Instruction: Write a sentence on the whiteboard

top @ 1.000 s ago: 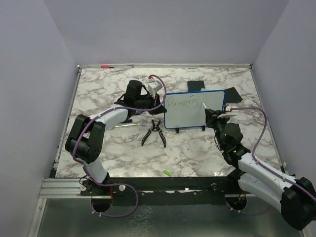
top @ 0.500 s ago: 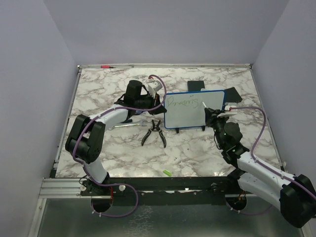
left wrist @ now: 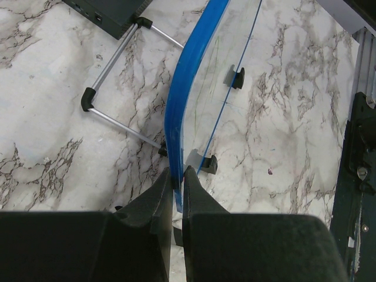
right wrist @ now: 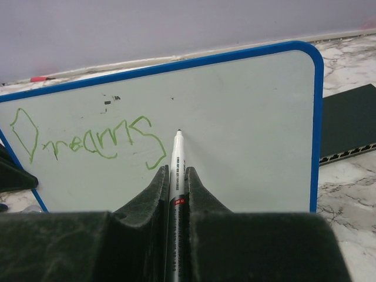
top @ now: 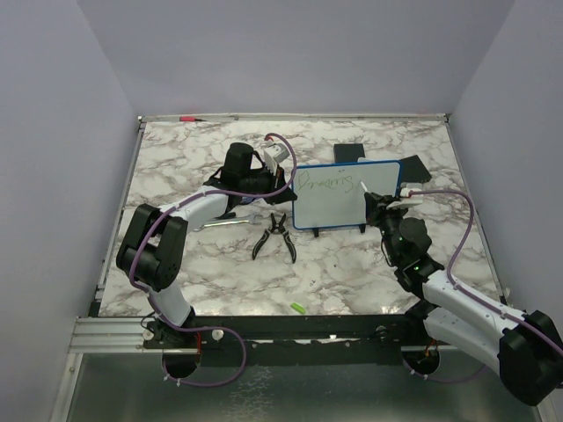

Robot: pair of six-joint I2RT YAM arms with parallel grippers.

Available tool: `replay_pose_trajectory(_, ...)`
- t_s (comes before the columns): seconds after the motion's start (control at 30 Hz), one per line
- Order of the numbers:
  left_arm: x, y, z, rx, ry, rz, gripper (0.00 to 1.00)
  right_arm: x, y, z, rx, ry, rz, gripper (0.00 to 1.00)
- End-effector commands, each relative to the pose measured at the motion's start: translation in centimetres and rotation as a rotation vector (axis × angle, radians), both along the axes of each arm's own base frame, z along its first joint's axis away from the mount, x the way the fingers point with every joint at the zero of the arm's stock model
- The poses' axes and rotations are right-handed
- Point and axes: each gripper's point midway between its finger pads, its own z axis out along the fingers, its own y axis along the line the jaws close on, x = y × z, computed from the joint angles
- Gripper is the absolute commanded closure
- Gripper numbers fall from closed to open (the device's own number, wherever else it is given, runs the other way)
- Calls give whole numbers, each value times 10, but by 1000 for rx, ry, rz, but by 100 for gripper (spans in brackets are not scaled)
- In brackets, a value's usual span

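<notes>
The whiteboard (top: 334, 204), white with a blue frame, stands upright on small black feet at the table's middle right. My left gripper (left wrist: 178, 173) is shut on its blue left edge (left wrist: 183, 88). Green handwriting reading "Dreams" (right wrist: 88, 141) runs along the board's upper left and is also legible from above (top: 324, 183). My right gripper (right wrist: 177, 170) is shut on a white marker (right wrist: 177, 154). The marker's dark tip points at the board's face (right wrist: 252, 129), just right of the last letter. I cannot tell whether the tip touches. In the top view, the right gripper (top: 376, 204) is at the board's right end.
Black-handled pliers (top: 275, 236) lie in front of the board's left end, with a silver tool (top: 224, 223) beside them. Flat black boxes with ports sit behind the board. A small green piece (top: 298, 307) lies near the front edge. A red pen (top: 186, 117) rests at the back wall.
</notes>
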Motion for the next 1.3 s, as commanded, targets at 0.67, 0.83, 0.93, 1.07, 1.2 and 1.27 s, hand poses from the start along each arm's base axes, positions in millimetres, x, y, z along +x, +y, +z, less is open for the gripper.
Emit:
replay_pose_trajectory(0.67,-2,2,-10,51,9,12,100,-8,-15,-30,10,86,-63,99)
replay_pose_trajectory(0.83,-3,2,-10,50,9,11,100,-6,-14,-28,8,80,-63,99)
replay_pose_trajectory(0.93,-2,2,-11,51,10,12,100,-4,-13,-26,4,74,-61,99)
replay_pose_trajectory(1.07,-2,2,-11,51,9,12,100,-1,-12,-21,-2,60,-66,99)
replay_pose_trajectory(1.2,-2,2,-11,51,10,12,100,3,-12,-12,-7,39,-72,99)
replay_pose_trajectory(1.27,-2,2,-10,50,8,12,100,4,-13,-7,-9,28,-77,99)
